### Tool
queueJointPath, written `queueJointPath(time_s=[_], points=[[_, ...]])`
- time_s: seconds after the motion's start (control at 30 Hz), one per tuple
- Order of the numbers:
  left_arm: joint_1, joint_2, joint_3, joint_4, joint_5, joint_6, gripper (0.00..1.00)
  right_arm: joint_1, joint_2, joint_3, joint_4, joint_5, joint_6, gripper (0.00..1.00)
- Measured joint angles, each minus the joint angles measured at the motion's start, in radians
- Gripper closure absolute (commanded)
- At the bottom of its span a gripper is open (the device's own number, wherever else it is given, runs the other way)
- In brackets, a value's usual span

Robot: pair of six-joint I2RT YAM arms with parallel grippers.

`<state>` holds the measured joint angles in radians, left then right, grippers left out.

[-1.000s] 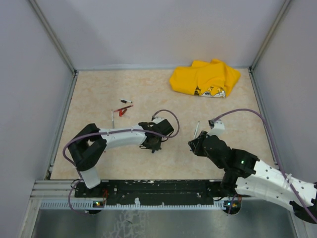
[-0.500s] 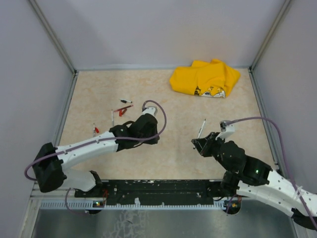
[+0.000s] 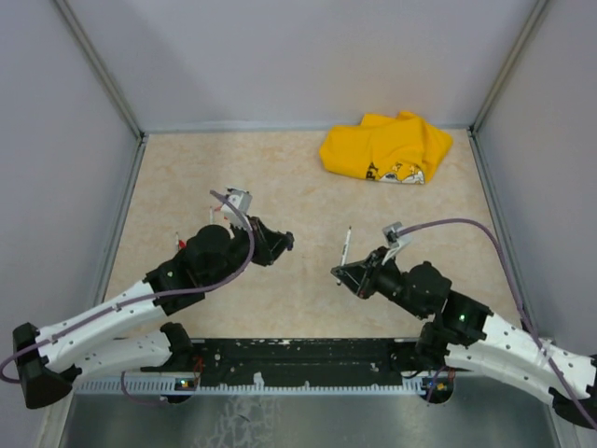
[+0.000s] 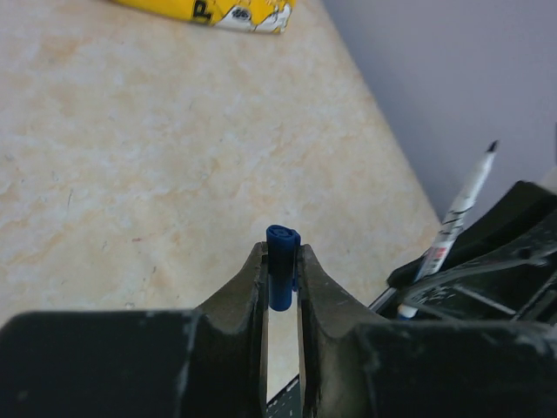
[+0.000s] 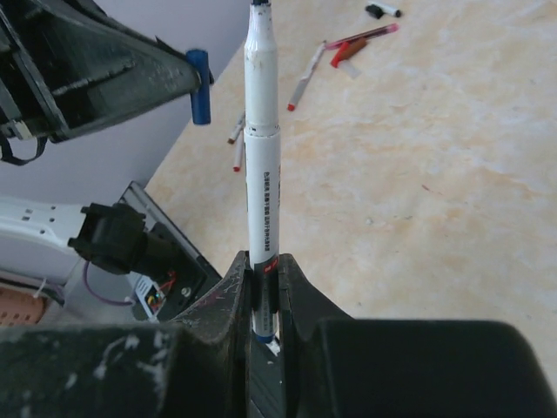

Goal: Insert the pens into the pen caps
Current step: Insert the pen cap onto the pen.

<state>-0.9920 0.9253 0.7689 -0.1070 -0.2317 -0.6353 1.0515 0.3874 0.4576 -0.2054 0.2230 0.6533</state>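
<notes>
Left wrist view: the left gripper (image 4: 280, 261) pinches a small blue pen cap (image 4: 283, 246), jaws nearly closed. The right gripper (image 5: 264, 266) is clamped on a white pen (image 5: 261, 157). In the last second both arms have swung inward to face each other, high over the table (image 3: 308, 187). Cap and pen tip now sit near, not touching, which looks ready for alignment. Loose pens (image 5: 348, 43) lie far left.

1 yellow cloth (image 3: 382, 145), 1 blue cap (image 4: 281, 252), 1 held pen (image 5: 262, 157) (loose pens (image 5: 305, 78): uncountable).
</notes>
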Motion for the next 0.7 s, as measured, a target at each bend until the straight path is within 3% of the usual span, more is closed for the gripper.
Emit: queueJointPath(time_s=[0.23, 0.43, 0.7], points=[[0.0, -0.146, -0.039, 0.13, -0.024, 0.0, 0.9, 0.011, 0.222, -0.006, 0.25, -0.173, -0.005, 1.0], [0.0, -0.204, -0.051, 0.194, -0.032, 0.0, 0.9, 0.12, 0.41, -0.003, 0.386, -0.225, -0.007, 1.0], [0.0, -0.216, -0.072, 0.243, 0.0, -0.004, 0.9, 0.132, 0.467, 0.005, 0.523, -0.293, 0.005, 1.0]])
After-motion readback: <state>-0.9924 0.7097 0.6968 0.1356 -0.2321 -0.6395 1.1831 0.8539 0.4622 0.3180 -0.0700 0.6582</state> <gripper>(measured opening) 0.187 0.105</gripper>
